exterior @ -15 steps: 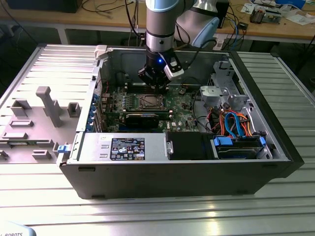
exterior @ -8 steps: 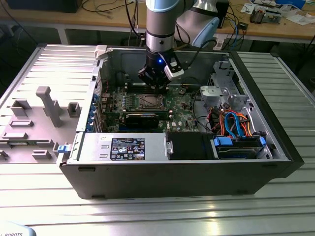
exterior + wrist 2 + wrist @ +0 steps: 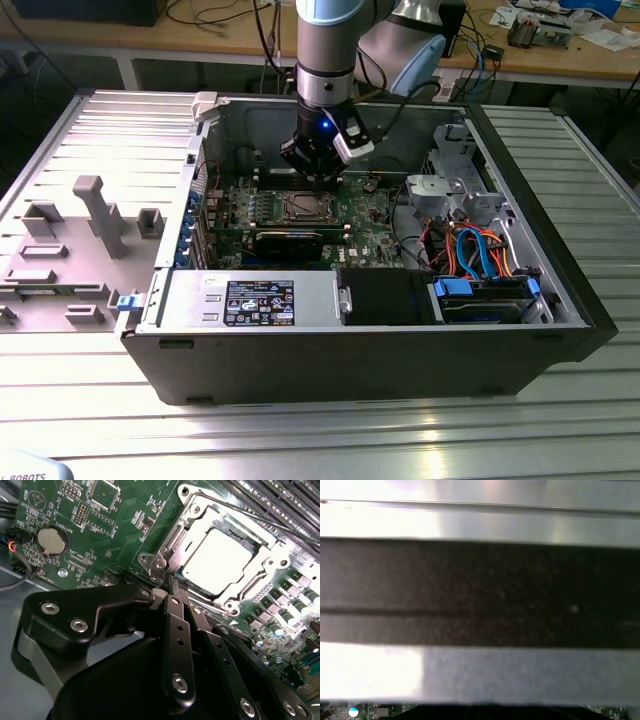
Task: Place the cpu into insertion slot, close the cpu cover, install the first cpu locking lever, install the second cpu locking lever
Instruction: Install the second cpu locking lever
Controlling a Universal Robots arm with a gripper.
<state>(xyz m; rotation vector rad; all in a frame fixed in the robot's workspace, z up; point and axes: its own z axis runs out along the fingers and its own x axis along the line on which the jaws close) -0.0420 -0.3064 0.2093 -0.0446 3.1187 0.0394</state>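
Note:
The cpu (image 3: 217,562) lies flat in the insertion slot (image 3: 300,207), its silvery top showing through the square cut-out of the cpu cover (image 3: 264,539), which is folded down over it. My gripper (image 3: 172,582) is shut, its black fingers (image 3: 176,630) pressed together with the tips right at one corner of the socket frame. I cannot tell whether anything thin is pinched between them. A thin locking lever (image 3: 250,586) runs along one side of the frame. In the exterior view my gripper (image 3: 315,175) hangs just behind the slot.
The green board (image 3: 365,215) lies inside an open computer case (image 3: 350,350). A long black card (image 3: 290,240) stands just in front of the socket. Memory slots (image 3: 280,500) and a coin battery (image 3: 52,540) flank it. Drive bays and orange and blue cables (image 3: 480,250) fill the exterior view's right.

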